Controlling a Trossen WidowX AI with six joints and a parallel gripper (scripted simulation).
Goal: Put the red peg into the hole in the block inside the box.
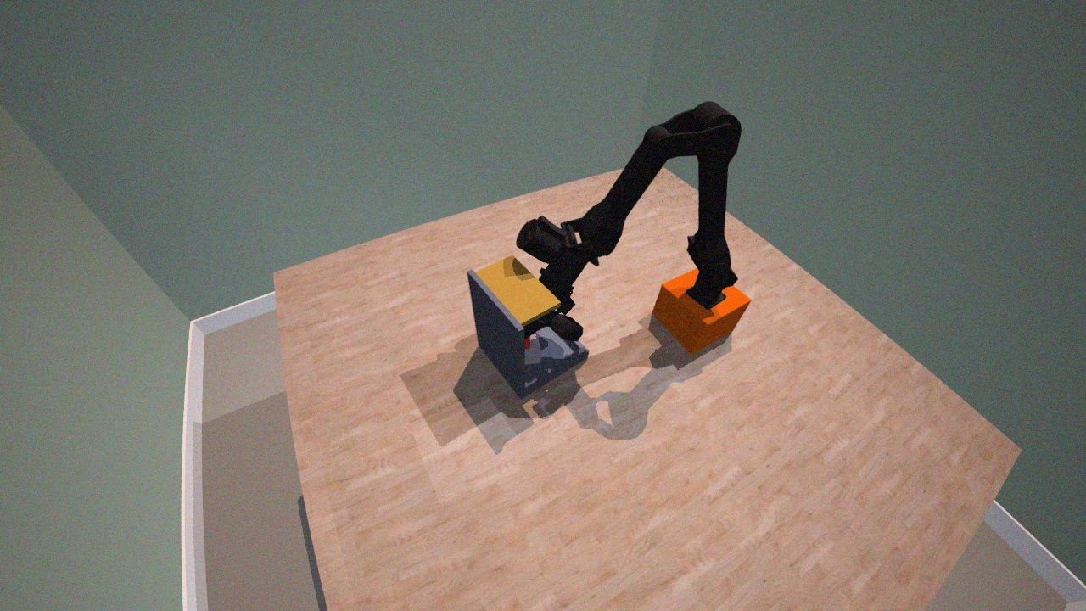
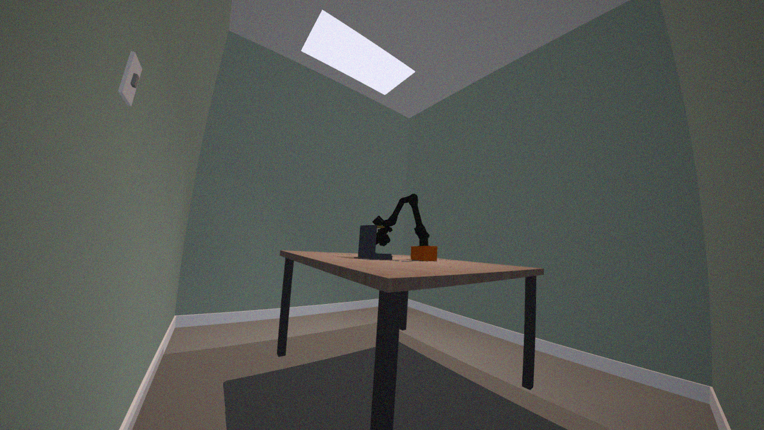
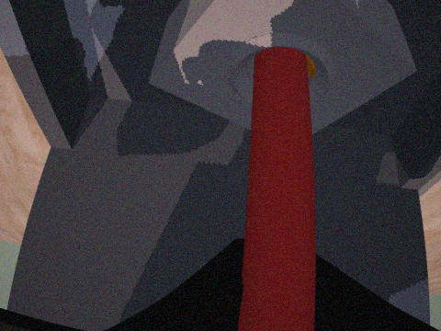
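Note:
My gripper (image 1: 533, 329) (image 3: 265, 256) is shut on the red peg (image 1: 527, 342) (image 3: 281, 161), inside the box below the roof. The dark blue-grey box (image 1: 497, 334) (image 2: 367, 243) stands on the table. Its flat yellow roof (image 1: 523, 292) sticks out over the fingers. In the wrist view the far end of the peg overlaps the round hole in the grey block (image 3: 367, 69). An orange sliver (image 3: 310, 67) shows in the hole beside the peg. Whether the tip is above the hole or slightly in it, I cannot tell. In the top view the roof and back wall hide most of the fingers and the block.
The arm reaches over from its orange base (image 1: 680, 322) (image 2: 423, 254) on the wooden table (image 1: 645, 494) (image 2: 459, 267). The wrist housing (image 1: 540, 237) is above and close to the roof edge. The back wall and low front rim of the box are close to the gripper.

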